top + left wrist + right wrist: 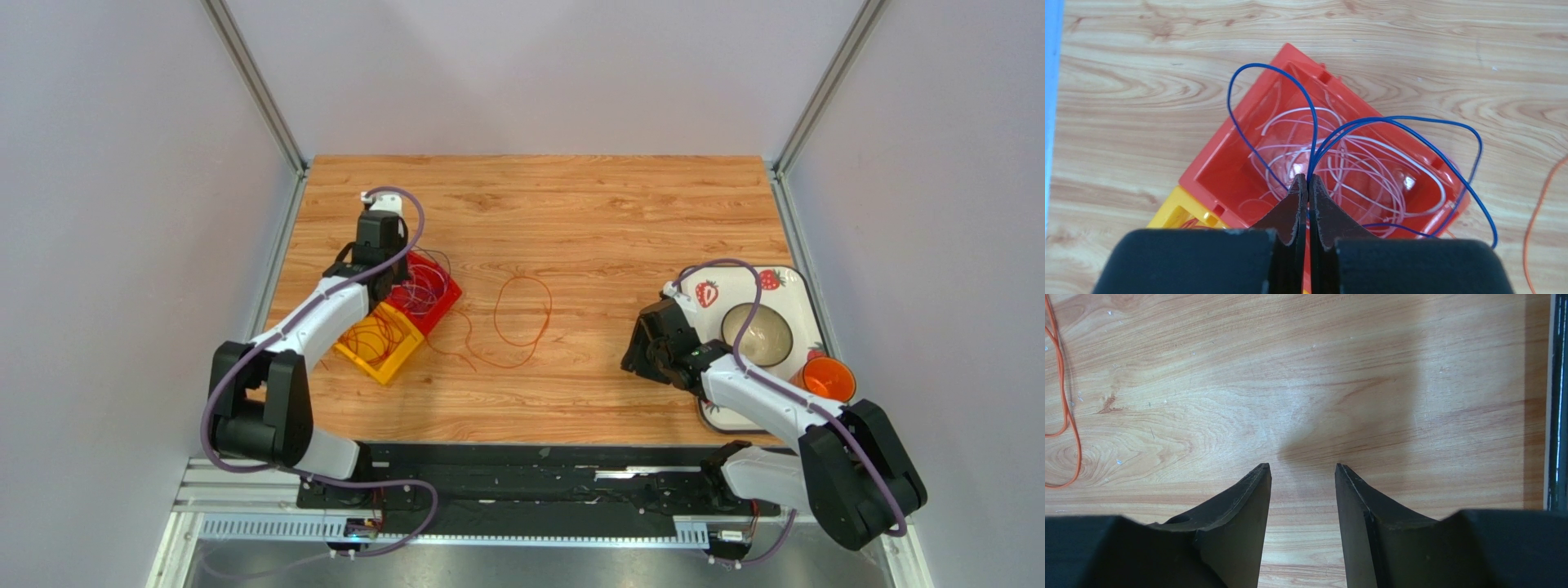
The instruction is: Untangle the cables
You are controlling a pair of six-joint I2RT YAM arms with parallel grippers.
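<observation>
1. Left gripper (1308, 179) is clamped on the blue cable (1425, 119) above the red bin (1223, 165), where white cables (1364, 153) lie coiled.
2. Orange cable (1068, 410) lies loose on the table (1413, 386); right gripper (1303, 471) stands open, empty.
3. Handling (my estimate): featherlight, limp, springy, snag-prone; pinch one strand near a free end.
4. No legible writing.

a blue cable (1413, 118) and pale white cables (1352, 165) are seen against a red bin (1223, 177); the adjoining bin (1177, 211) is coloured yellow. an orange cable (496, 312) is set off against the light-brown, wood-grained tabletop (638, 208). a white plate (797, 300) is printed with red strawberries.
</observation>
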